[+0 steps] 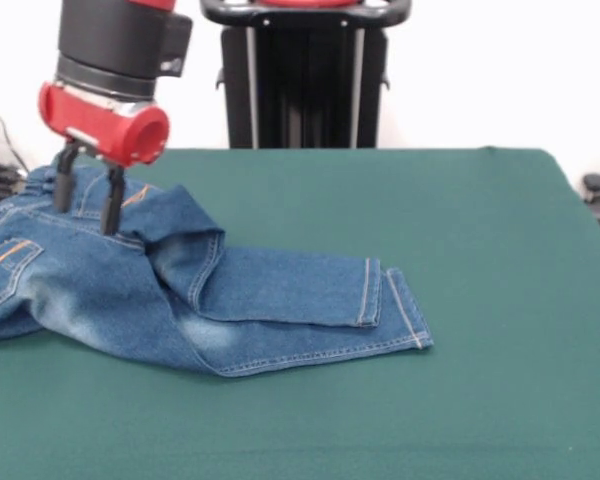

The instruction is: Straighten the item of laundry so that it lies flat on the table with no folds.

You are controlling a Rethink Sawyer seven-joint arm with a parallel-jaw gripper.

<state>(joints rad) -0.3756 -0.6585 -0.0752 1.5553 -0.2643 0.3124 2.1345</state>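
bare table (480, 250) right of jeans (200, 300), gripper (88, 200) over their left end

Jeans (180, 300): on the worktop (480, 300), left side, legs running right.
End effector (88, 205): over the jeans' upper left part.

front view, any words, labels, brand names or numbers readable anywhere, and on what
None: no text can be read on the jeans, the table, the arm or the black stand.
The jeans show only orange stitching, no legible tag.
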